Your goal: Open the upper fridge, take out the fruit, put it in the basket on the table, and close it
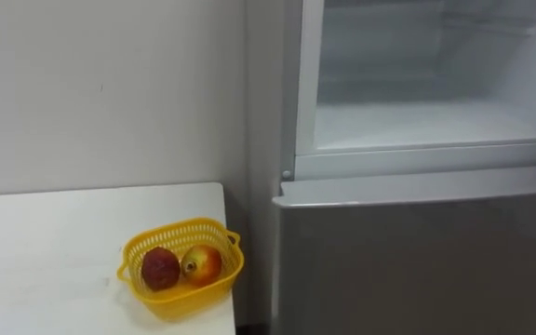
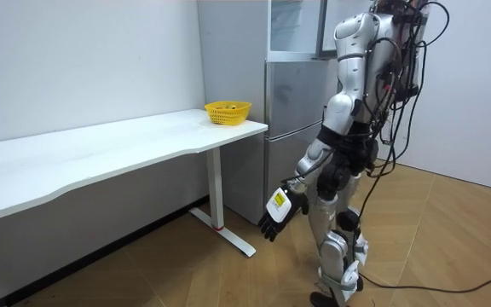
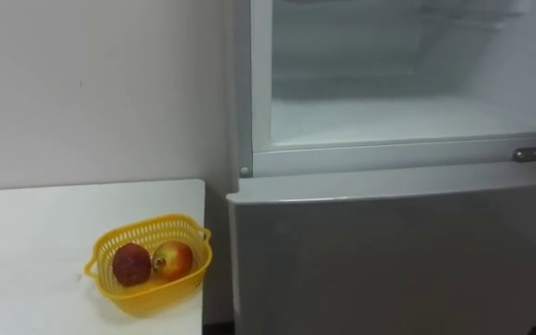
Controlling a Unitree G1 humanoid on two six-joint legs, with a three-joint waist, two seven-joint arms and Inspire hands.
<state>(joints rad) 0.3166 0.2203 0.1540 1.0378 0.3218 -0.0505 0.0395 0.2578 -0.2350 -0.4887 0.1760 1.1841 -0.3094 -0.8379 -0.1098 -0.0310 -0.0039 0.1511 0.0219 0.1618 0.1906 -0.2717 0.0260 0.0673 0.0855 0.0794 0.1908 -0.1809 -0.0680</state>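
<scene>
The upper fridge compartment (image 1: 435, 121) stands open in front of me, and its white shelf looks bare. Below it the grey lower door (image 1: 417, 261) is closed. In the room view I stand facing the fridge (image 2: 292, 128), a step back from it. My left hand (image 2: 281, 213) hangs low by my thigh with relaxed fingers and holds nothing. On the table corner beside the fridge sits a yellow basket (image 1: 182, 265) holding a dark red fruit (image 1: 160, 268) and a red-yellow apple (image 1: 203, 263).
A long white table (image 2: 101, 149) runs along the wall to the left of the fridge, with the basket (image 2: 228, 111) at its near-fridge end. Wooden floor lies open around me.
</scene>
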